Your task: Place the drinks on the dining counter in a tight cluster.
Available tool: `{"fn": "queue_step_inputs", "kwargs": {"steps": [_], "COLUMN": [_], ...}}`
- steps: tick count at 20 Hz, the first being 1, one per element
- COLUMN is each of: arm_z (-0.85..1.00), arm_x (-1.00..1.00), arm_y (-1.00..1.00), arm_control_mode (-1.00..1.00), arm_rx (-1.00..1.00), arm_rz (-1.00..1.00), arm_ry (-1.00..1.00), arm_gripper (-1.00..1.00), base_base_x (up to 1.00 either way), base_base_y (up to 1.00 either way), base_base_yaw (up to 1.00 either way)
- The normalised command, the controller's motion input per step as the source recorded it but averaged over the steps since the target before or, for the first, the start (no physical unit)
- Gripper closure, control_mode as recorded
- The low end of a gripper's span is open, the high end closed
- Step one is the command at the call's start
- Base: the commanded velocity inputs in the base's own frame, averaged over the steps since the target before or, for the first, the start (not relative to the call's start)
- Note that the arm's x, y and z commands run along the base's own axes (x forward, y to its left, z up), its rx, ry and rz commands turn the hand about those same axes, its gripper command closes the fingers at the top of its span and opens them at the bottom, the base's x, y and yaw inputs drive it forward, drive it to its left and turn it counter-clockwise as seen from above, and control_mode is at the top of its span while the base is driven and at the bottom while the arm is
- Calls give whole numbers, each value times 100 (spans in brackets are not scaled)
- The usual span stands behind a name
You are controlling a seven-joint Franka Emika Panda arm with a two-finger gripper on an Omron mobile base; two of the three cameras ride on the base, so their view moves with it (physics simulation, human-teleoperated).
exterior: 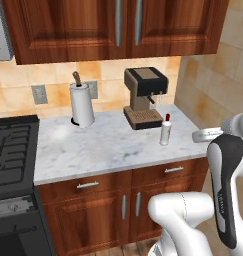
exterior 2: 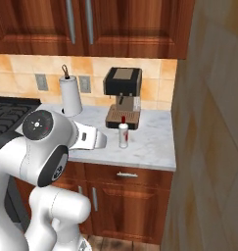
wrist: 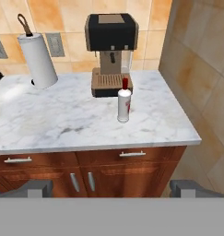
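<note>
Claw (wrist: 111, 189) wide open, holding nothing, well back from slim white bottle (wrist: 124, 105) upright on marble desk (wrist: 62, 124), just before coffee machine (wrist: 111, 50).

A marble worktop (exterior: 93, 147) is carrying a paper-towel roll (exterior: 81, 105) far left, a coffee machine (exterior: 143, 97) to its right, and a slim white red-capped bottle (exterior: 165, 131) standing upright nearer.

A white-grey marble surface (exterior: 93, 150) tops reddish-wood base cabinets (exterior: 123, 200) with silver handles. Matching wall cabinets (exterior: 118, 25) hang at 12 o'clock over a tan tiled backsplash (exterior: 53, 75) with grey outlets (exterior: 39, 94). A black stove (exterior: 10, 150) sits at 9 o'clock; a beige tiled wall (exterior: 213, 85) rises at 3 o'clock.
</note>
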Motion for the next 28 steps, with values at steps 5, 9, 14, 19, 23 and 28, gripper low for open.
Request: {"fn": "queue_step_inputs", "kwargs": {"steps": [5,9,14,19,23,28], "arm_z": [0,0,0,0,3,1], "arm_x": [0,0,0,0,-12,-19], "arm_y": [0,0,0,0,8,10], "arm_control_mode": [100,100,100,100,-100,-100], "arm_rx": [0,0,0,0,-1,-1], "arm_rz": [0,0,0,0,-2,-19], "arm_ry": [0,0,0,0,-12,-7], "arm_gripper": [-100,-100,-100,-100,-100,-100], "base_base_x": [2,0,0,-1,-3,0], "base_base_y": [-12,0,0,0,1,0], "base_base_yaw": [-1,-1,0,0,0,0]}}
